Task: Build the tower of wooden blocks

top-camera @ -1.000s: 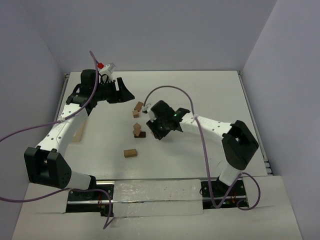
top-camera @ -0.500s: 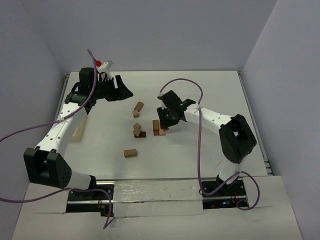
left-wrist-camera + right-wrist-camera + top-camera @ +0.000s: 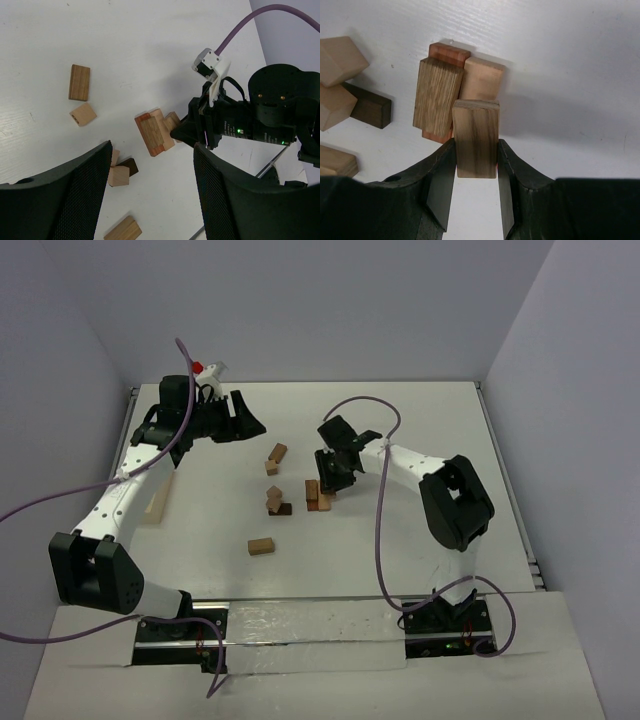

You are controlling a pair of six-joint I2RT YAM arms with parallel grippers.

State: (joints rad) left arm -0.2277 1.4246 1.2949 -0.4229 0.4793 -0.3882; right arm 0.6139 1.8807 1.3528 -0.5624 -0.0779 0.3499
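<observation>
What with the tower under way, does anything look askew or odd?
Beside the tower, two tan blocks lie tilted, jumbled against a dark brown block, not squarely stacked. The tower itself looks roughly aligned.

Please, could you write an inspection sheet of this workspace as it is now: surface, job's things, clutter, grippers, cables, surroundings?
Surface: white table; no spill seen, but a few small scuffs and specks.
Job's things: tower begun at mid-table, with an oak-coloured brick on a reddish one and a tan one beside them; loose wood blocks lie scattered to its left.
Clutter: larger pale wooden piece at the left edge, partly under the left arm.
Grippers: left gripper open and empty, at the far left; right gripper shut on a brown block, right by the tower.
Cables: purple cables loop off both arms; none seen on the blocks.
Surroundings: plain grey walls; nothing else seen.
</observation>
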